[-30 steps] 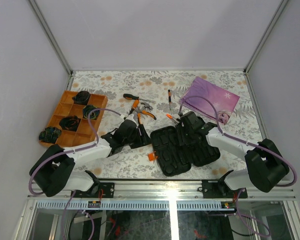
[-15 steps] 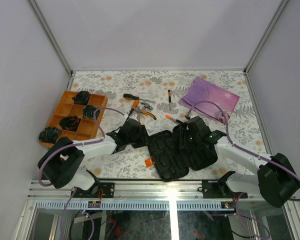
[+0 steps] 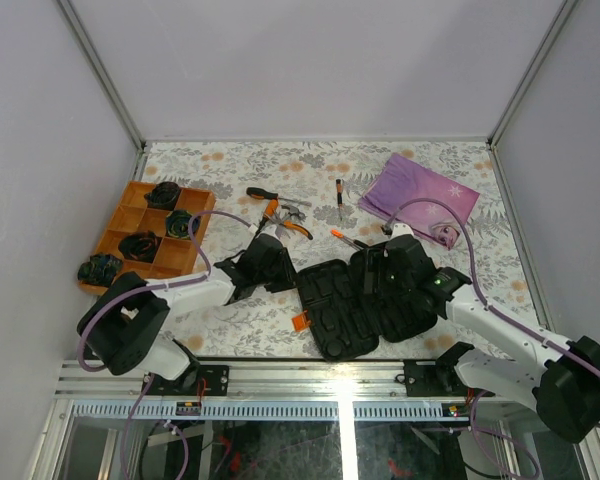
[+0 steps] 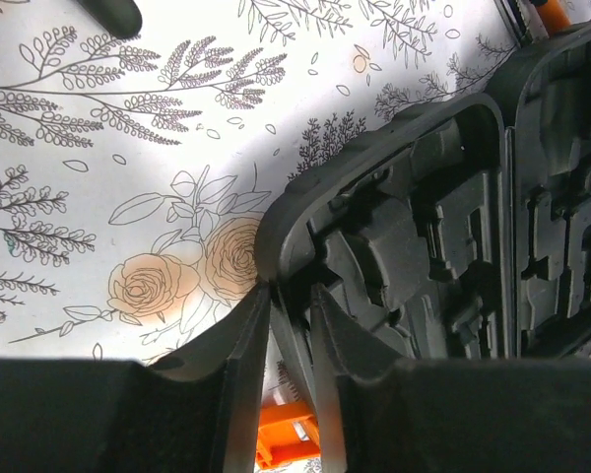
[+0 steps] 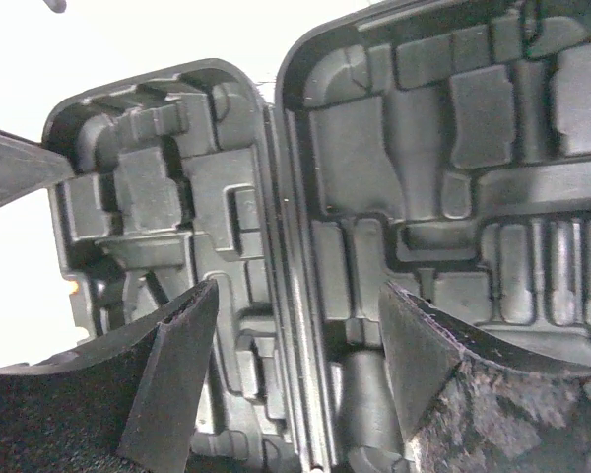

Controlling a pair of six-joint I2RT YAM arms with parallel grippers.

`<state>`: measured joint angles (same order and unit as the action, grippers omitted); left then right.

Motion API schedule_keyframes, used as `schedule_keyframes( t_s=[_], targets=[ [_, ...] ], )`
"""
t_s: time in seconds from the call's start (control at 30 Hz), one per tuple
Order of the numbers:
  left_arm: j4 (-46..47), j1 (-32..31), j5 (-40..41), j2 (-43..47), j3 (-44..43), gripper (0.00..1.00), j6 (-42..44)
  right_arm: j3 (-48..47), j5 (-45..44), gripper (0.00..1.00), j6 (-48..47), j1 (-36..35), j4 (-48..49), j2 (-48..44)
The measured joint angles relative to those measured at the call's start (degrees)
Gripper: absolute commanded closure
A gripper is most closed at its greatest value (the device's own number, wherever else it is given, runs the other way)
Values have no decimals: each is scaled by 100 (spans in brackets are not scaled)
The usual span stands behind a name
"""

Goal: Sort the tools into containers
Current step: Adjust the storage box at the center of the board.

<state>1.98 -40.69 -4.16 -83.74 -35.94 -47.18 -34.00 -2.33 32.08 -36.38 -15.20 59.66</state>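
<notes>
The black tool case lies open flat near the front, with empty moulded slots and an orange latch on its left edge. My left gripper is shut on the rim at the case's far left corner, one finger on each side of the wall. My right gripper hovers open over the case's hinge line, holding nothing. Behind the case lie loose tools: a screwdriver, orange-handled pliers, a second screwdriver and a third.
An orange divided tray with black coiled lumps stands at the left. A purple bag lies at the back right. Grey walls enclose the floral table. The orange latch shows below my left fingers.
My right arm has swung out to the right and its gripper has risen, opening, over the middle of the case. My left gripper has closed on the case's left rim.
</notes>
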Motion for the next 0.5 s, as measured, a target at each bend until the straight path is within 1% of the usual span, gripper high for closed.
schedule_keyframes(
  t_s=[0.1, 0.27, 0.4, 0.5],
  targets=[
    [-26, 0, 39, 26, 0, 87, 39, -28, -177, 26, -168, 0, -144, -57],
    [-197, 44, 76, 20, -39, 92, 98, -44, -328, 26, -299, 0, -275, -144],
    [-284, 192, 44, 22, -70, 93, 249, -44, -417, 26, -337, 0, -304, -162],
    [-299, 352, -17, 33, -70, 92, 389, -44, -433, 25, -358, 0, -304, -166]
  ],
)
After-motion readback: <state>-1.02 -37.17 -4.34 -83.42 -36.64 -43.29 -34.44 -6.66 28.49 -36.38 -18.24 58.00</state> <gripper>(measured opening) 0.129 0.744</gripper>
